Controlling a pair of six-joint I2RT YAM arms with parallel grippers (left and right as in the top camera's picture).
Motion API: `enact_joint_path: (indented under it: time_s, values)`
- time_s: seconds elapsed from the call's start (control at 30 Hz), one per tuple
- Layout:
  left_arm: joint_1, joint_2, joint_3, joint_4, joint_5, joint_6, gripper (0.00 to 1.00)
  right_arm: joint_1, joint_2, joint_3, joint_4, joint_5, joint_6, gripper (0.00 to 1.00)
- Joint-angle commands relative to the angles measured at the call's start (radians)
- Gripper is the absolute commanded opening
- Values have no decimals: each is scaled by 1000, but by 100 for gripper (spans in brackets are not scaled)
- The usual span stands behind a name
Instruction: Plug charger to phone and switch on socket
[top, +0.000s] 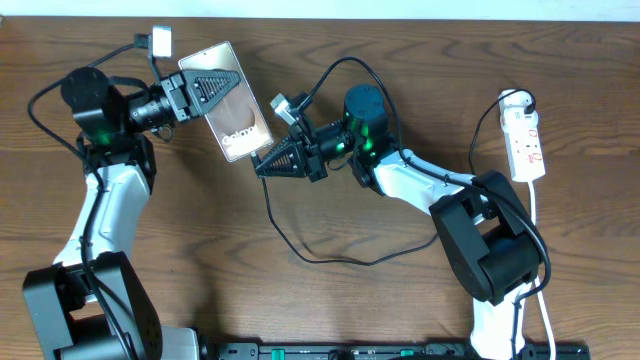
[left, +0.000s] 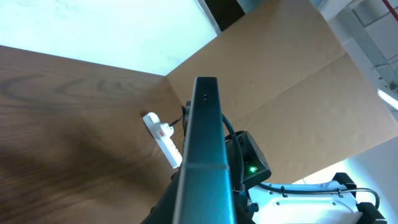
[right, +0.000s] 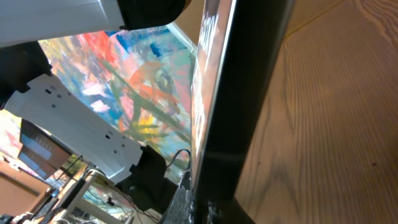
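Bench: dark wood grain all over (top: 330, 300). Both arms reach in from the near edge, and the left wrist cam picks up a big brown cardboard sheet (left: 280, 81) standing past the far side.
Left claw: (top: 215, 88) far left, clamped tight on the upper end of the phone with one finger lying across the face. On its own cam the phone runs straight out from between the fingers, edge-on.
Phone: (top: 240, 115) left of centre, slanted, brownish glossy face up, and you can read the white "Galaxy" lettering near the lower end. It sits between the two claws. From the left wrist it's just a thin dark slab (left: 204, 155). From the right wrist it fills the middle of the shot (right: 249, 93), a colourful painted backdrop behind it.
Right claw: (top: 268, 163) around centre, fingers closed, tip right up against the phone's lower end. Honestly can't tell whether the connector tip is pinched in there, it's too dark and tight.
Charger: (top: 330, 260) thin black cable leaves the right claw's tip, drops toward the near edge and loops across the bench to the right, under the right arm.
Socket: (top: 526, 140) white strip with red marks at the far right, well apart from the phone. It has a white plug (top: 514, 100) in its far end and a white cord (top: 536, 215) trailing toward the near edge. It also shows up small on the left wrist cam (left: 163, 140).
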Motion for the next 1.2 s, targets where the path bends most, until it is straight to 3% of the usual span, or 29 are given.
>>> enact_joint_path:
  time_s: [0.0,0.9,1.17]
  values:
    - [-15,-20,11,2,47,21,8,-2,-8,7,6,53,-13,1]
    - [-29,-20,11,2,126,58,8,-1,-8,8,16,82,-2,1]
    - [-30,-20,11,2,126,58,7,-1,-8,8,114,92,57,1]
